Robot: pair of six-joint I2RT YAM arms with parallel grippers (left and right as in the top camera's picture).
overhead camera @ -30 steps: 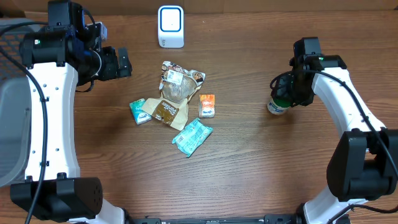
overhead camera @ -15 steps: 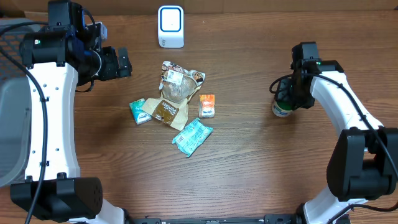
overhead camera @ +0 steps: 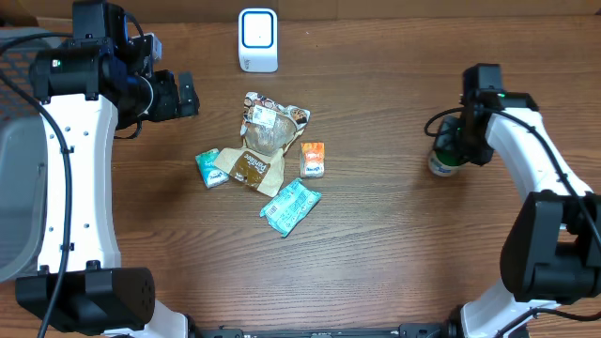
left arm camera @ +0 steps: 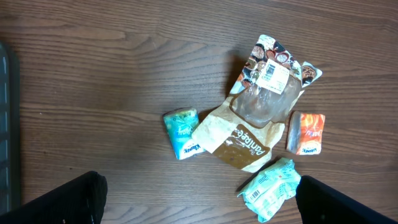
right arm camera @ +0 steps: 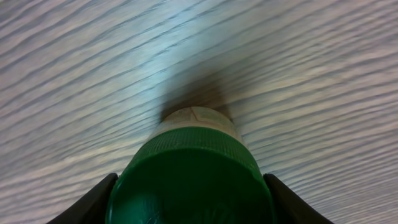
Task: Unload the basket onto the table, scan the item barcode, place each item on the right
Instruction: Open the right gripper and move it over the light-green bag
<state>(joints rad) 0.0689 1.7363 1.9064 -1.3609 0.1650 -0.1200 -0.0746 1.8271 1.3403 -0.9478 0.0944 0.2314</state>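
The item, a small upright bottle with a green cap (overhead camera: 442,161), is at the right of the table, and my right gripper (overhead camera: 454,143) is shut on it from above. The right wrist view shows the green cap (right arm camera: 193,177) at the bottom middle, with a dark finger (right arm camera: 93,200) pressed on each side. A white barcode scanner (overhead camera: 257,39) stands at the back centre, far from the bottle. My left gripper (overhead camera: 187,94) hovers open at the back left, nothing between its fingers (left arm camera: 65,202).
A pile lies mid-table: a brown snack bag with a clear window, a teal packet (overhead camera: 210,167), an orange packet (overhead camera: 313,159) and a teal wrapper (overhead camera: 290,206). A grey bin (overhead camera: 19,188) sits at the left edge.
My right gripper has carried the bottle to the right, farther from the pile. The left arm has not moved.
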